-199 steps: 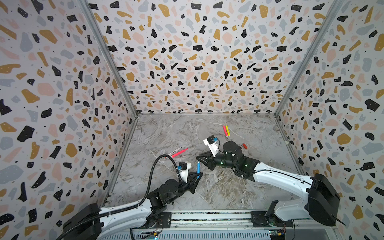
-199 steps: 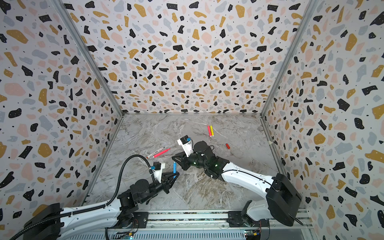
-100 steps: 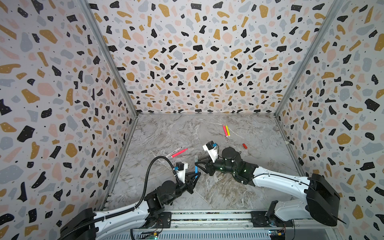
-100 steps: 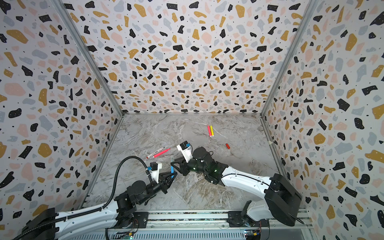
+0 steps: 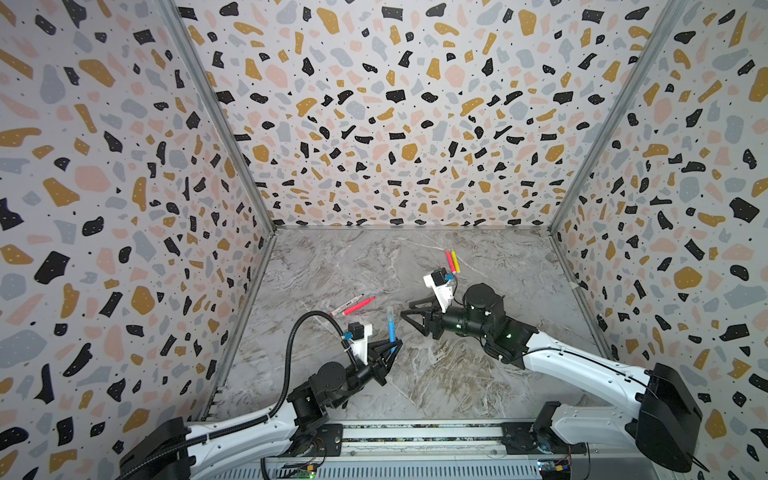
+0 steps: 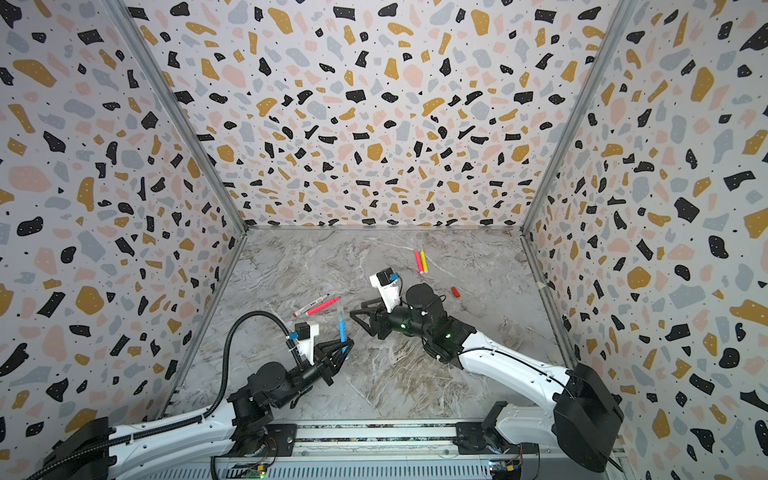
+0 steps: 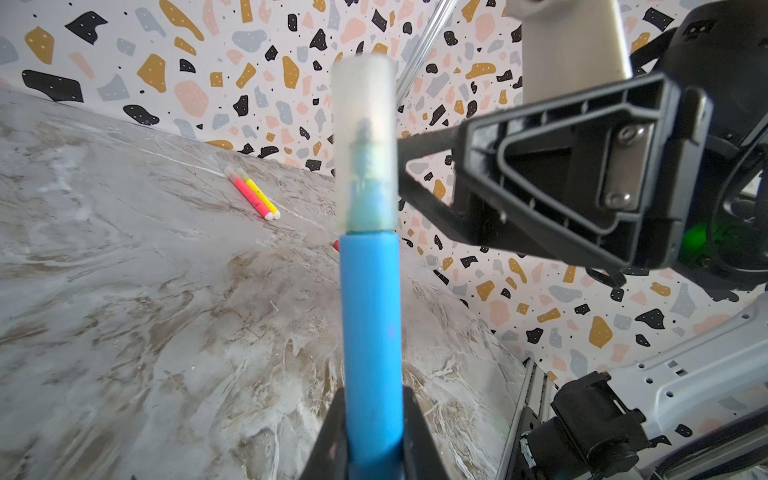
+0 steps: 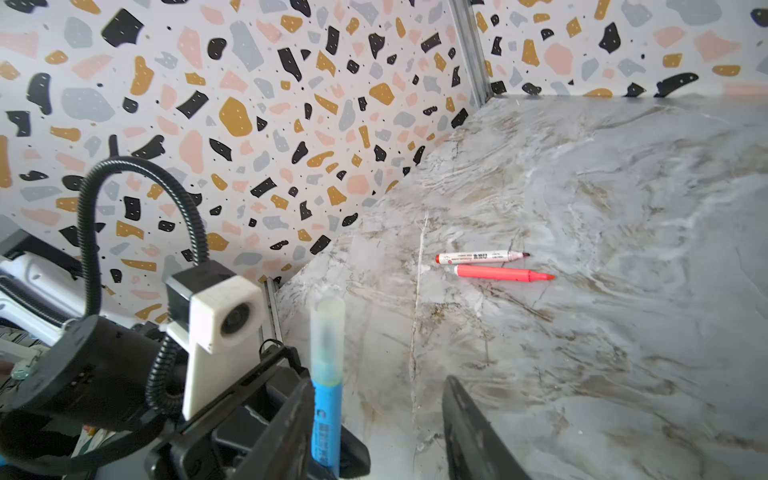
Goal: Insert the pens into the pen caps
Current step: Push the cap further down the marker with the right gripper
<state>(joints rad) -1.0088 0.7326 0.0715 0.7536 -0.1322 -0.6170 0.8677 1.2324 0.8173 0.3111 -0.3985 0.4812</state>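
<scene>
Blue plastic marker (image 7: 371, 316), probably light, stiff, slick: my left pincer (image 5: 392, 347) clamps its lower barrel, frosted cap (image 7: 365, 141) seated on top; my right pincer (image 5: 405, 311) stands open alongside.

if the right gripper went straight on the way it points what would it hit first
Probably the blue pen, near its clear cap, held by the left gripper just ahead of the right gripper; depth is unclear.
</scene>
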